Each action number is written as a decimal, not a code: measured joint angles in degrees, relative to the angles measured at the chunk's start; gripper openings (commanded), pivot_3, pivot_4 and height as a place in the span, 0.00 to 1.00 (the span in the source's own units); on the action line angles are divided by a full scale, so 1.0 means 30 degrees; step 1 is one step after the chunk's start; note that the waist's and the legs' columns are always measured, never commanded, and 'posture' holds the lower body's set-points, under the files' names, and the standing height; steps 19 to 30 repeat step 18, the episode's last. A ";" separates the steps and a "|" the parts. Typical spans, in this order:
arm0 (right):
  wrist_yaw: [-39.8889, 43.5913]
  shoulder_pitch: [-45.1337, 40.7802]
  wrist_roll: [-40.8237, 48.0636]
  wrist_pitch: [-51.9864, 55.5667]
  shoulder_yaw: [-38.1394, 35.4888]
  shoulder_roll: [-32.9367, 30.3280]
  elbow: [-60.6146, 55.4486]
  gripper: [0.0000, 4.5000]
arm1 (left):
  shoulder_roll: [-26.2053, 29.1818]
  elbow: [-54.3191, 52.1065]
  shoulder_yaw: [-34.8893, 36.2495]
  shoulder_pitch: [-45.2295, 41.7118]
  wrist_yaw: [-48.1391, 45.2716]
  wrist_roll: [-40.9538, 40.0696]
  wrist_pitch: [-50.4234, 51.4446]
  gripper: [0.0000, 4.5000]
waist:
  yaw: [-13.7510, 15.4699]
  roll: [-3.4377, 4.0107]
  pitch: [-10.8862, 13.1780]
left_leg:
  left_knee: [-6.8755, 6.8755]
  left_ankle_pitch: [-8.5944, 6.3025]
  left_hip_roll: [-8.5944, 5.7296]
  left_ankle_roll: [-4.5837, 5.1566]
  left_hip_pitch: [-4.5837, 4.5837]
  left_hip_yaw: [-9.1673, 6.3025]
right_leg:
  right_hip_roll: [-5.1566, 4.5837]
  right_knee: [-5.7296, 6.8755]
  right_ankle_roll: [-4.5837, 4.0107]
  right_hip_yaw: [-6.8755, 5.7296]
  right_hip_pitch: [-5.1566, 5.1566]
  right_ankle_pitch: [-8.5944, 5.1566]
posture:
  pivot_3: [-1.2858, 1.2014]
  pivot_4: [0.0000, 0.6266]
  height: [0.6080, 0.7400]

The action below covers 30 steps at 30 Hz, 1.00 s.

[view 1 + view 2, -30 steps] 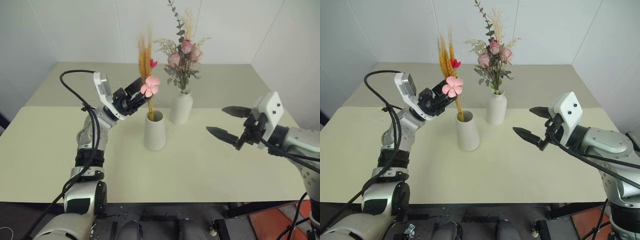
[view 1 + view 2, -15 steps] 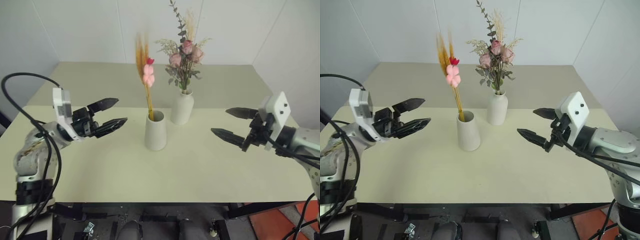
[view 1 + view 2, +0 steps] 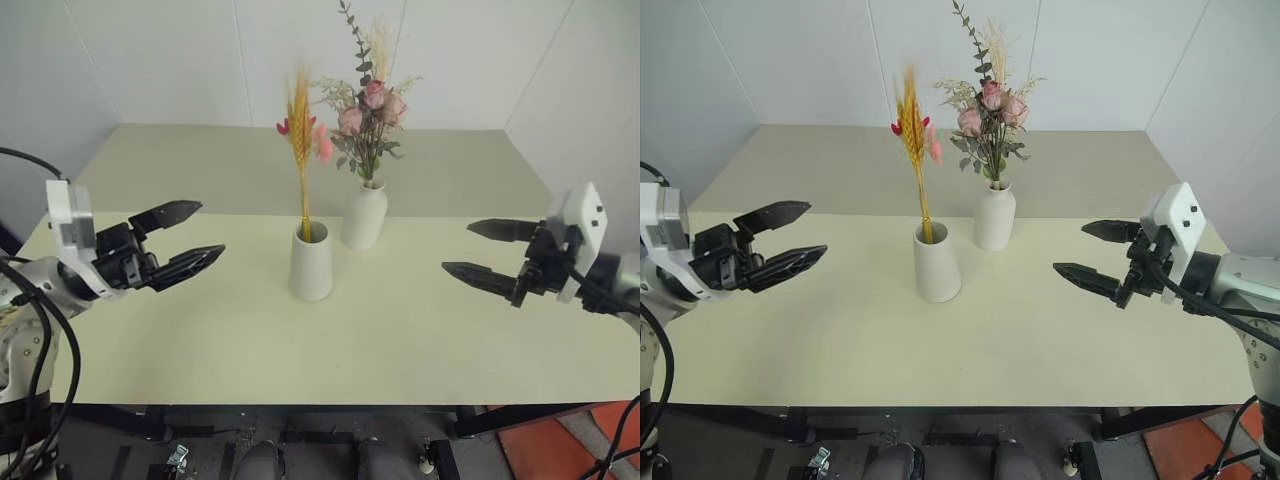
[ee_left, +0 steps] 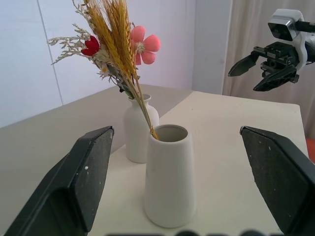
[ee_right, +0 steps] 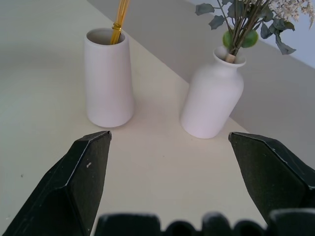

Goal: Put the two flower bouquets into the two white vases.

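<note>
Left eye view frames a pale table (image 3: 400,350) on which everything else is set, and the cone vase (image 3: 310,262) near its middle is taken as the landmark. To the left of the cone vase, well apart from it and raised above the table top, the left hand (image 3: 190,235) is seen with its two black fingers spread wide and nothing between them. To the right of the cone vase, also well apart and clear of the table, the right hand (image 3: 480,250) is held the same way — fingers wide apart, gripping nothing — and both hands are pointed inward toward the vases.

Just beside the cone vase, behind it and to its right, the bottle vase (image 3: 363,215) is stood upright; the two are close but a gap between them is seen in the right wrist view. The rose bouquet (image 3: 365,110) is lodged in the bottle vase's narrow neck, its pink roses and green sprigs rising above the cone vase's rim.

The wheat bouquet (image 3: 302,130) is planted in the cone vase itself — its thin yellow stem is leaned against the inner rim, and its golden ears and small pink-red blossoms are carried high above the mouth.
</note>
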 measured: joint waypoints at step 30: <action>0.1151 0.1179 0.0011 -0.0987 -0.0987 -0.0321 0.0156 1.00 | 0.0525 -0.0324 -0.0042 0.0473 0.0407 0.0725 -0.0089 1.00 | -0.0009 0.0000 0.0000 | 0.0002 0.0000 0.0003 0.0000 0.0010 0.0007 | 0.0002 0.0006 -0.0001 0.0004 0.0005 0.0000 | 0.52 0.24 1.00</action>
